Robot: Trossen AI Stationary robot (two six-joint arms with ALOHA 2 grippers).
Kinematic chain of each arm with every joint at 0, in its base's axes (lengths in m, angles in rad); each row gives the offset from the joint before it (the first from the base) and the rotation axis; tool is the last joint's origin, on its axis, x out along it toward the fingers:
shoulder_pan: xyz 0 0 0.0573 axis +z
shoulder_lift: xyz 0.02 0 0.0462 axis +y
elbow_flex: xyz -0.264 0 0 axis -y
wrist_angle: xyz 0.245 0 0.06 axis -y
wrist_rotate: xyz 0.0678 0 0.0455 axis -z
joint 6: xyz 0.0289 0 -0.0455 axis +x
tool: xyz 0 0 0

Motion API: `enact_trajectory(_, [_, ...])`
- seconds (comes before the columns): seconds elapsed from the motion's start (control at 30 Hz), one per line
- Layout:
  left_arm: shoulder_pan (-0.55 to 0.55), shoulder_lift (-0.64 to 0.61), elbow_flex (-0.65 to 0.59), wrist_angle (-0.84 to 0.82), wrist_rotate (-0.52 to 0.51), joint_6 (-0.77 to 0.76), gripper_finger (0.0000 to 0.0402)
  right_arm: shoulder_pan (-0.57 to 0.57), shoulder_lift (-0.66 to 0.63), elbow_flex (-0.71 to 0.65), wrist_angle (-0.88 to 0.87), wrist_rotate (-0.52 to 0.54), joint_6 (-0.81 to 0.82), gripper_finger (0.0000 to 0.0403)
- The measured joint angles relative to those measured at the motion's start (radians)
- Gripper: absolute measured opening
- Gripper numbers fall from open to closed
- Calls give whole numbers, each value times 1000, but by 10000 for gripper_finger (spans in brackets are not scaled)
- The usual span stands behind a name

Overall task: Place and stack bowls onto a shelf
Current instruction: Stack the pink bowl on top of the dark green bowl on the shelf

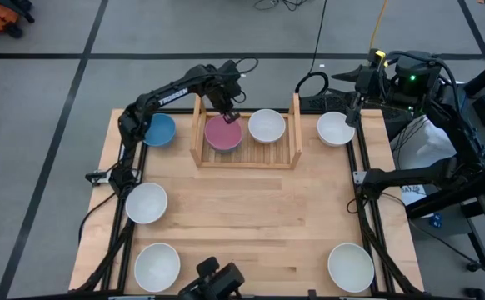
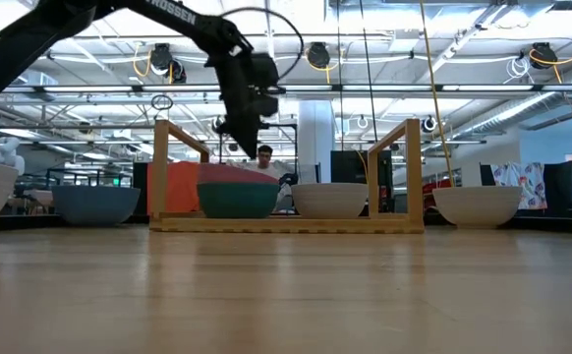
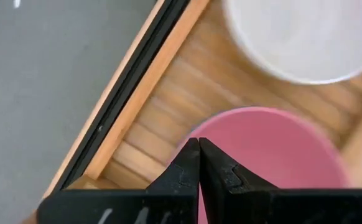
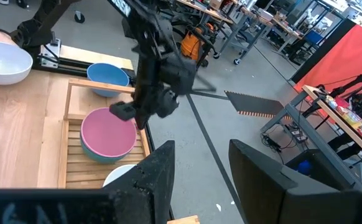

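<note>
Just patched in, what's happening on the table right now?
The left claw hangs shut just above the far rim of the pink bowl, which sits nested in a teal bowl on the shelf. A white bowl sits beside the stack on the shelf. The right claw is open, parked off the table's far right corner. A blue bowl and four more white ones wait on the tabletop.

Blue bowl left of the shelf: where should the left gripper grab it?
Pinch the blue bowl by its rim, coming straight down, probably on the side away from the shelf panel. It sits upright and open, so only the thin wall fits between the left gripper fingers.
</note>
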Motion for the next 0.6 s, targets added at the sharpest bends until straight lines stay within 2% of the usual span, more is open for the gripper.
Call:
enact_trajectory(0.1, [-12,-67,0,-22,45,4,2,0,0,0,-1,0,0,146])
enact_trajectory(0.33, [-48,-207,1,-127,52,3,6,0,0,0,-10,0,0,146])
enact_trajectory(0.5, [-123,-245,1,-274,52,-16,3,0,0,0,-10,0,24,146])
enact_trajectory(0.6, [-181,-246,1,-303,49,3,4,0,0,0,-11,0,38,146])
